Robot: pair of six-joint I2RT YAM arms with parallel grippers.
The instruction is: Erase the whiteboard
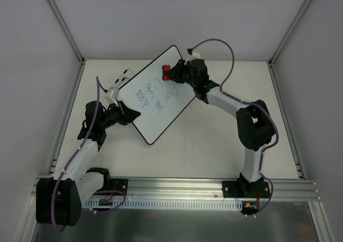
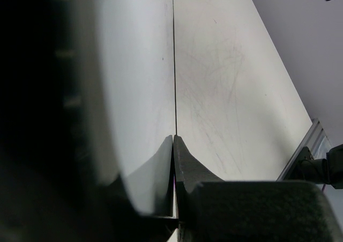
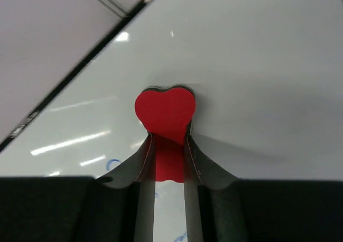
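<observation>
Left arm [image 1: 80, 151] runs from its base at near left up and to the right. The elbow is bent and the wrist is turned toward the whiteboard [image 1: 155, 125]. Left tool [image 1: 126, 115] is clenched on the board's left edge. In the wrist view both fingers [image 2: 187, 164] pinch the thin rim, and the board shows nearly edge-on as a dark line.

Right arm [image 1: 252, 127] rises from the near right base and folds at the elbow, with the forearm reaching left and far. Right tool [image 1: 172, 72] is grasping a heart-shaped red eraser [image 1: 166, 70] with the lobes pointing forward. The eraser's face looks to be against the board near its far corner.

The whiteboard sits left of centre on the desk [image 1: 225, 92], rotated diagonally with one corner far and one near. Blue writing [image 1: 154, 96] crosses its middle, on the near side of the eraser and apart from it.

Hard to make out:
- The writing is too small to read.
- The left half of the left wrist view is black and blurred.
- I cannot tell how steeply the board tilts, or whether its near corner touches the desk.
- A black-and-white striped piece [image 1: 121, 78] lies just beyond the board's left edge. It is partly hidden and I cannot identify it.
- The right wrist view shows only scraps of blue stroke at the bottom, cut off by the fingers.
</observation>
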